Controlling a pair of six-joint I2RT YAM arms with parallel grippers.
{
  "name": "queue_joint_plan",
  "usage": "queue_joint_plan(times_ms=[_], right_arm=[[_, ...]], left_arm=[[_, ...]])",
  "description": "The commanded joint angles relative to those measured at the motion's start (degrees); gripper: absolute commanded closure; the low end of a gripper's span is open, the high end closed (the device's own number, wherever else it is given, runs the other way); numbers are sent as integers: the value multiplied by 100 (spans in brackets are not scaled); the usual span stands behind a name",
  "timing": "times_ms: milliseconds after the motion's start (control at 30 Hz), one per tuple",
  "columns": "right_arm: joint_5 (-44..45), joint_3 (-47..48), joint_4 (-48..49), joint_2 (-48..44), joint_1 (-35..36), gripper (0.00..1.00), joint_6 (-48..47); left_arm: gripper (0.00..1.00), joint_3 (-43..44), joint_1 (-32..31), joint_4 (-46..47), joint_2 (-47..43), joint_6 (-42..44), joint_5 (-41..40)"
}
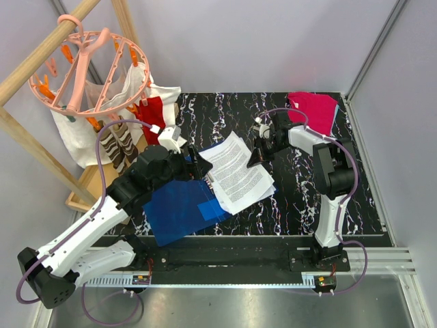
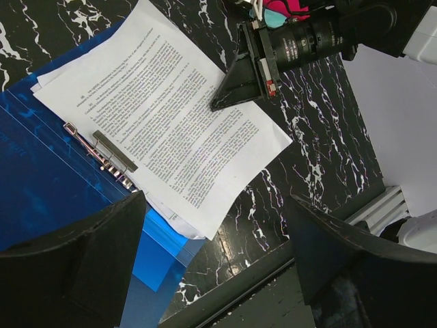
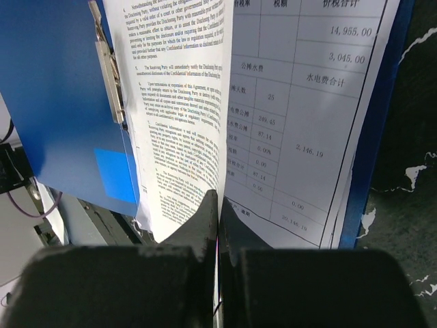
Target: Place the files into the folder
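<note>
The files (image 1: pixel 235 171) are white printed sheets lying on the open blue folder (image 1: pixel 179 208) on the black marble table. My right gripper (image 1: pixel 258 158) is at the stack's far right edge. In the right wrist view it (image 3: pixel 218 205) is shut on the edge of the top text sheet (image 3: pixel 181 102), which curls up off a sheet printed with a table (image 3: pixel 307 123). The folder's metal clip (image 3: pixel 109 75) sits beside the stack. My left gripper (image 2: pixel 218 260) hangs open and holds nothing, above the files' left corner and the folder (image 2: pixel 41 184).
Pink and teal clothes (image 1: pixel 314 109) lie at the table's back right. A pink round drying hanger with clothes (image 1: pixel 95 68) hangs on a wooden frame at the left. Walls stand behind the table and along its right side. A black rail (image 2: pixel 273 273) runs along the near edge.
</note>
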Motion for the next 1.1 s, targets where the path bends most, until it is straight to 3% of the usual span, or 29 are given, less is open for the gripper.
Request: queue_joint_plan(times_ms=[0, 367, 467, 500, 733, 867, 1067], right_arm=[[44, 291, 247, 115, 44, 100, 344], [-26, 230, 396, 124, 44, 100, 432], [0, 160, 440, 80, 53, 90, 458], [96, 125, 440, 11, 70, 79, 467], [606, 46, 397, -429, 97, 48, 528], [1036, 63, 230, -684, 97, 39, 467], [1510, -42, 71, -720, 88, 37, 309]], left_arm=[[14, -64, 33, 319, -184, -57, 95], [14, -99, 41, 354, -114, -57, 279], [14, -108, 50, 380, -53, -57, 323], [14, -99, 41, 389, -44, -40, 358], [9, -73, 59, 311, 26, 145, 481], [9, 7, 103, 73, 255, 49, 438], [9, -90, 235, 55, 369, -127, 473]])
